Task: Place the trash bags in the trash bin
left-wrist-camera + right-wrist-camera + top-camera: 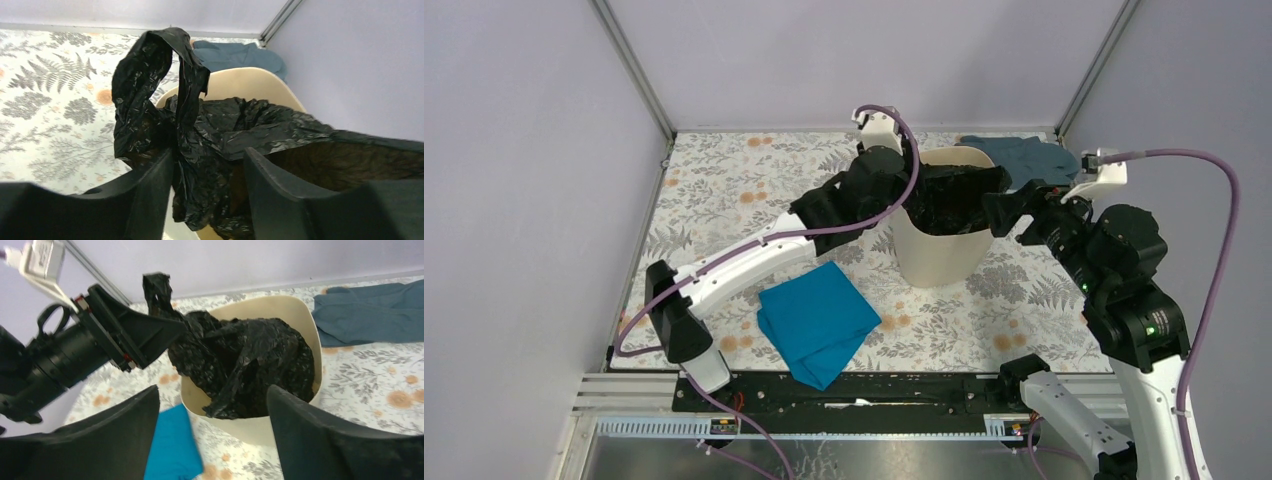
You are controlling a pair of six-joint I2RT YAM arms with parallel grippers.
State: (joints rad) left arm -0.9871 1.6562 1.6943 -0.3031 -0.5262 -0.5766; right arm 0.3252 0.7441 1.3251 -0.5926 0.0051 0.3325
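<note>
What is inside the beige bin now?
The black trash bag fills the trash bin, crumpled; one flap sticks up over the rim, between the fingers of the left gripper. The bag covers the bin's floor, so anything under it cannot be seen.

The thin black plastic film bag (250, 355) is glossy, crinkled; the round cream-beige plastic bin (934, 255) smooth, matt; the bright blue cloth (819, 320) perhaps woven.

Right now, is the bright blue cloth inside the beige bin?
No, the bright blue cloth lies on the table, apart from the bin, which holds the black bag.
</note>
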